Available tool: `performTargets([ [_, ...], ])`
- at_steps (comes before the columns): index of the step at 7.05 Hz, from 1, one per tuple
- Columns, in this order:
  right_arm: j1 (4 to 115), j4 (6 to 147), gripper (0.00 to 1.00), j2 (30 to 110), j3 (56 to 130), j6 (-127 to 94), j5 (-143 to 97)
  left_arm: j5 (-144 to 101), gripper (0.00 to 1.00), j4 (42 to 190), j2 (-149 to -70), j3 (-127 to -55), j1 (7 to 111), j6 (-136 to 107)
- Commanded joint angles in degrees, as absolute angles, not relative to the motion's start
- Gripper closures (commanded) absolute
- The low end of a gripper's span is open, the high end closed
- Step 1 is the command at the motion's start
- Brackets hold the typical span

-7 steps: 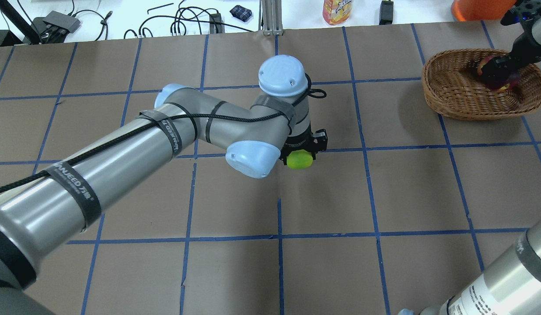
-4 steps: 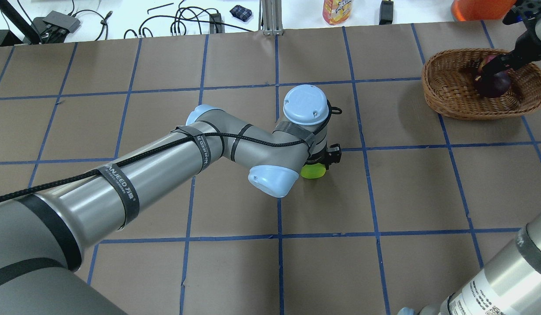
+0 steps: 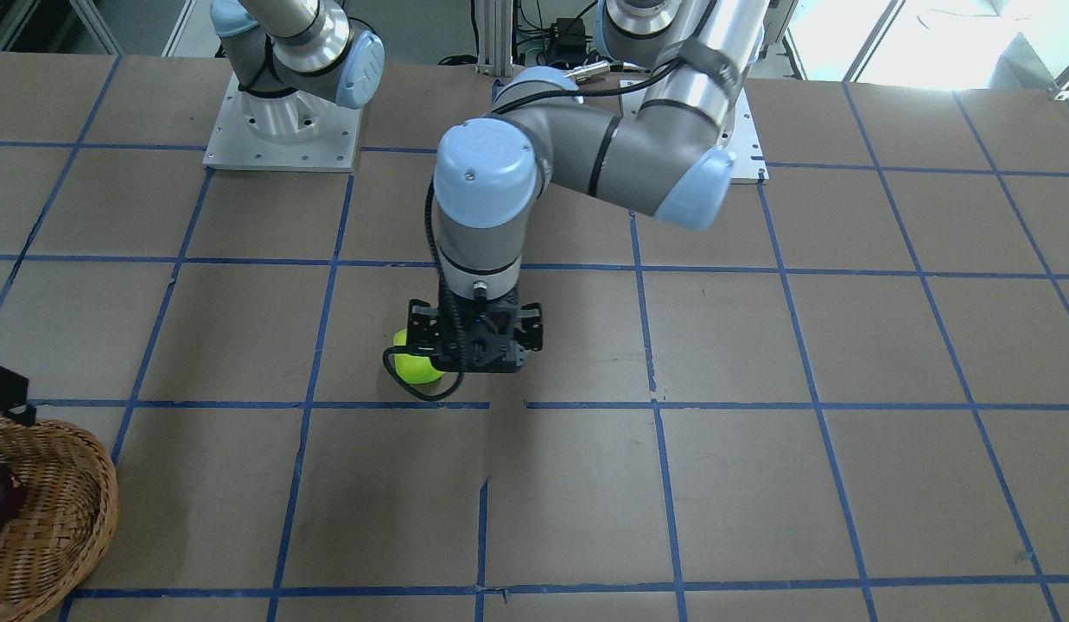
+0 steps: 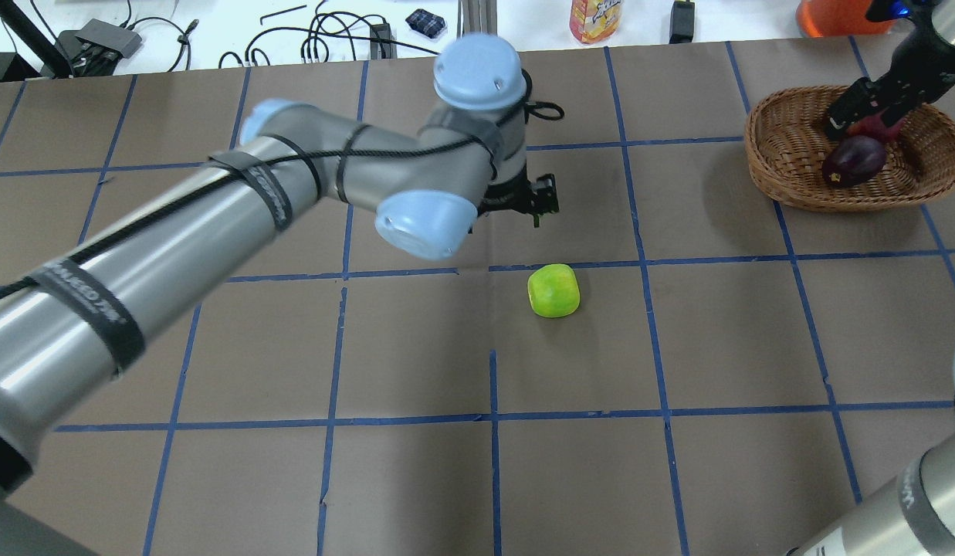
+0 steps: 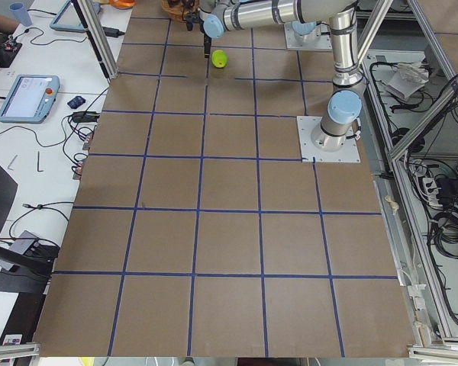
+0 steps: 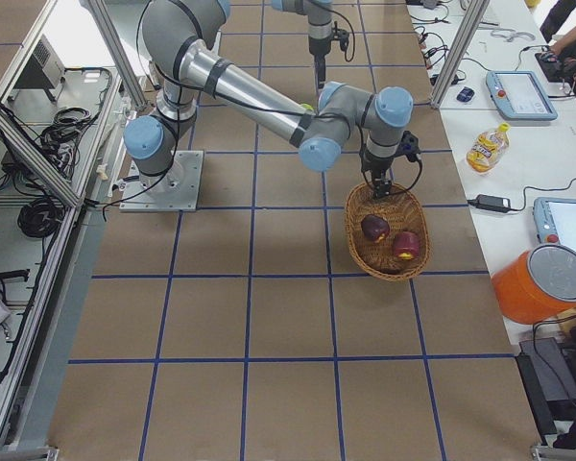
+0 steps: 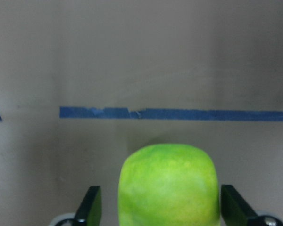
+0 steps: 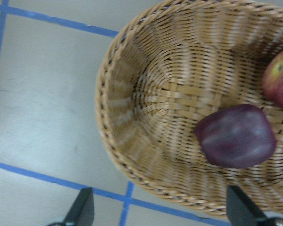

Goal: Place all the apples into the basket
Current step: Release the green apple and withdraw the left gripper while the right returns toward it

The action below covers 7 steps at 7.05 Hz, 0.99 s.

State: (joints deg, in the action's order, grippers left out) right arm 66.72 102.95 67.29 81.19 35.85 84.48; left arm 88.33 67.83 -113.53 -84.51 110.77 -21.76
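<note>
Over green apple (image 7: 169, 183), left hand (image 7: 161, 203) open, empty

**Table** (image 4: 724, 347): covered in brown sheets, ruled into squares by blue tape lines (image 4: 492, 463).

**White bench, upper edge of the overhead view, left to right:**
- black cables (image 4: 315, 46)
- a small dark checked pouch (image 4: 425, 23)
- an aluminium post (image 4: 473, 31)
- a yellow drink bottle (image 4: 595, 22)
- a black adapter (image 4: 682, 19)
- an orange container (image 4: 844, 15) at the upper right corner

**Exterior left view, upper left:** a grey handheld screen unit (image 5: 27, 97) lying on the bench.
</note>
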Motion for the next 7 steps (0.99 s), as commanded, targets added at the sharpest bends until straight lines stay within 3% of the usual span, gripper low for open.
performTargets([
  [1, 76.9, 96.9, 0.00, 70.3, 81.4, 19.3, 84.1, 88.6, 0.00, 92.5, -108.7, -71.5, 98.7, -8.6],
  [4, 93.3, 100.3, 0.04, 70.0, 85.2, 1.1, 83.9, 89.9, 0.00, 94.9, -103.0, -71.8, 86.5, 6.8],
  [7, 102.5, 120.6, 0.03, 70.0, 100.0, -9.5, 85.1, 89.7, 0.00, 92.3, -99.9, -78.7, 86.7, 4.8],
])
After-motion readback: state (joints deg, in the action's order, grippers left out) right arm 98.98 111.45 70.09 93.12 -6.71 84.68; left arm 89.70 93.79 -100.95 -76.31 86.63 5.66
